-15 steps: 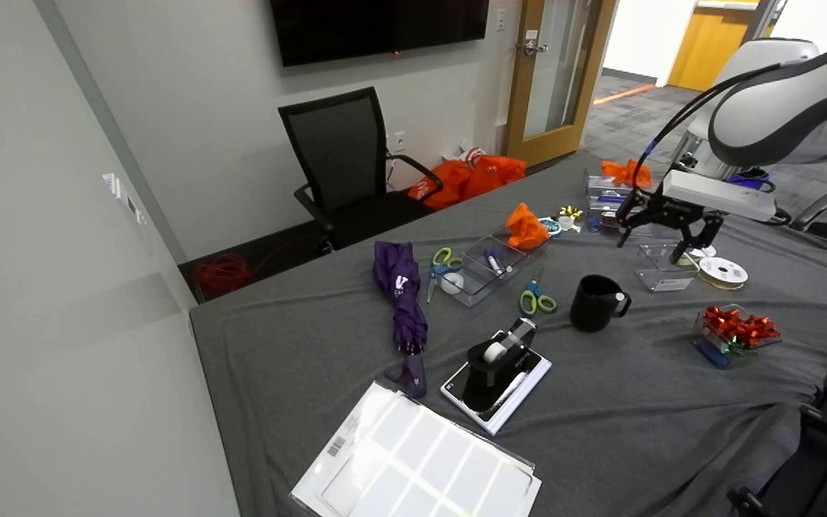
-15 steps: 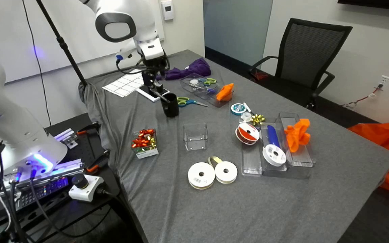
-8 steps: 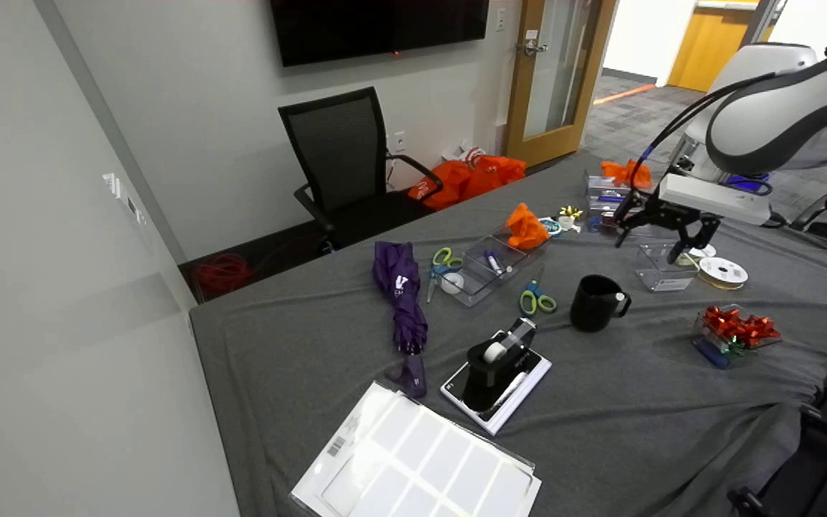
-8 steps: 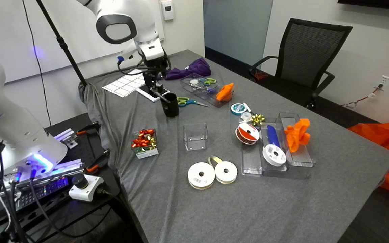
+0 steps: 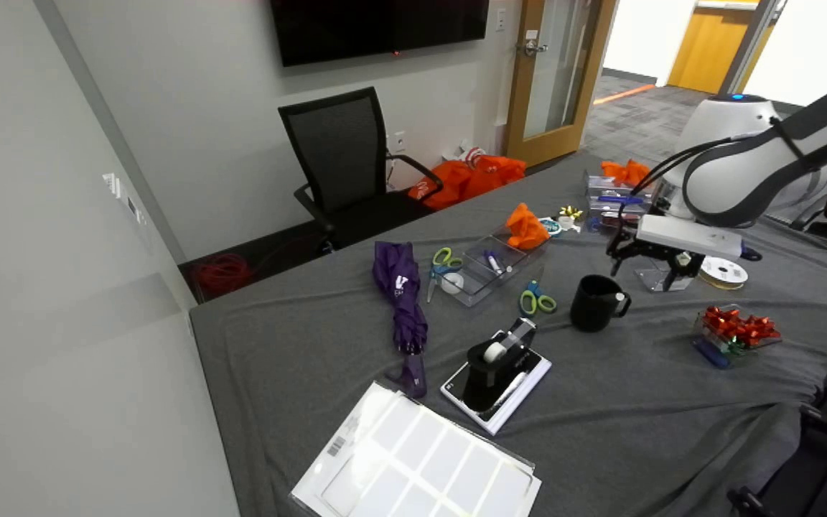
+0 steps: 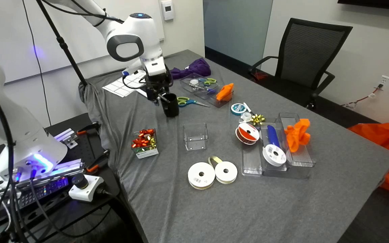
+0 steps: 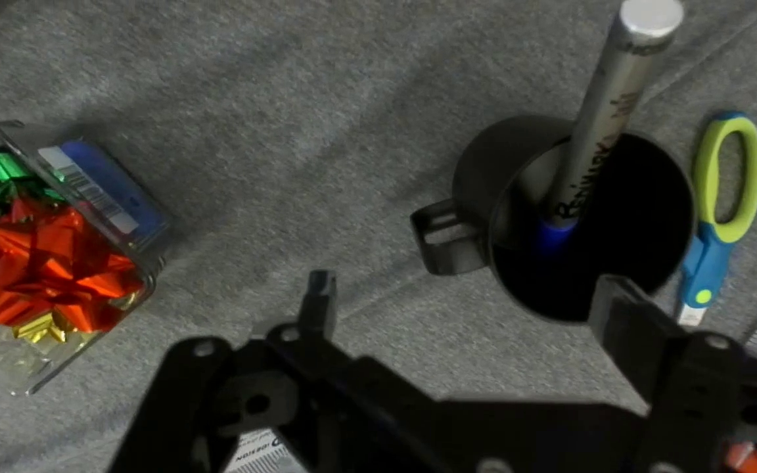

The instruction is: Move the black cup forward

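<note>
Two black fingers (image 7: 319,302) stand spread wide apart on your black gripper (image 7: 470,289). In the wrist view one fingertip overlaps the rim of a round black cup (image 7: 608,253) with a squarish side handle (image 7: 460,257), while the other hangs over the grey cloth-covered tabletop (image 7: 286,164) on the handle's side; you cannot tell from these pictures whether finger and rim touch.

Your cup stands upright, well in from both the edge by the white robot base (image 6: 29,141) and the edge by the black mesh chair (image 6: 311,50), close to the gripper in both exterior views. A silver marker (image 7: 615,108) leans in it, its white end above the rim. Just beside the cup, on the chair-edge side, you have green-and-blue-handled scissors (image 7: 710,263) lying flat.

Toward the robot-base edge sits a clear plastic box (image 6: 147,154) of shiny red, green and gold bows (image 7: 56,263). Toward the corner where the chair edge meets the edge by the white wall (image 5: 62,323), you see a folded purple umbrella (image 5: 400,301). White label sheets (image 5: 428,459) lie close to that wall-side edge, and between them and the cup a black tape dispenser (image 5: 484,370) stands on a flat black-and-white rectangular device (image 5: 482,411). Two white ribbon spools (image 6: 201,180) rest toward the opposite edge.
</note>
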Available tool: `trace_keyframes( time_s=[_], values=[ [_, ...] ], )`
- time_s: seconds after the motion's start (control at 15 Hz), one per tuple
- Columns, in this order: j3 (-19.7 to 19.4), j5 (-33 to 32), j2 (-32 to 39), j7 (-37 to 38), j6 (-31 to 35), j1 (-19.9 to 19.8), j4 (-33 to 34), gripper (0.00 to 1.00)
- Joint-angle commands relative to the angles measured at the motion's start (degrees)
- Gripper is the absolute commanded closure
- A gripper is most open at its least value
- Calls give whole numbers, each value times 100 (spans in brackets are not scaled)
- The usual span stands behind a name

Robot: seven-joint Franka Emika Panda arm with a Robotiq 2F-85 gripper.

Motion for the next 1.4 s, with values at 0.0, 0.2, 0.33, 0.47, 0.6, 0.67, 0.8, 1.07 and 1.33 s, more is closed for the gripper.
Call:
trace_keyframes(
  time_s=[0.0,0.2,0.33,0.47,0.6,0.67,0.8,1.07,1.33],
  values=[
    [-99,92,357,75,369,176,38,0],
    [-79,280,545,-4,611,229,46,0],
    [-90,355,650,-6,745,276,52,0],
    [-102,401,731,-12,881,315,45,0],
    [-104,451,799,-35,984,338,41,27],
    [-110,471,829,-30,1025,351,45,33],
    [-120,515,883,-25,1100,368,53,49],
    [-135,569,938,-21,1153,397,57,77],
    [-152,603,995,-28,1189,421,65,100]
  ],
)
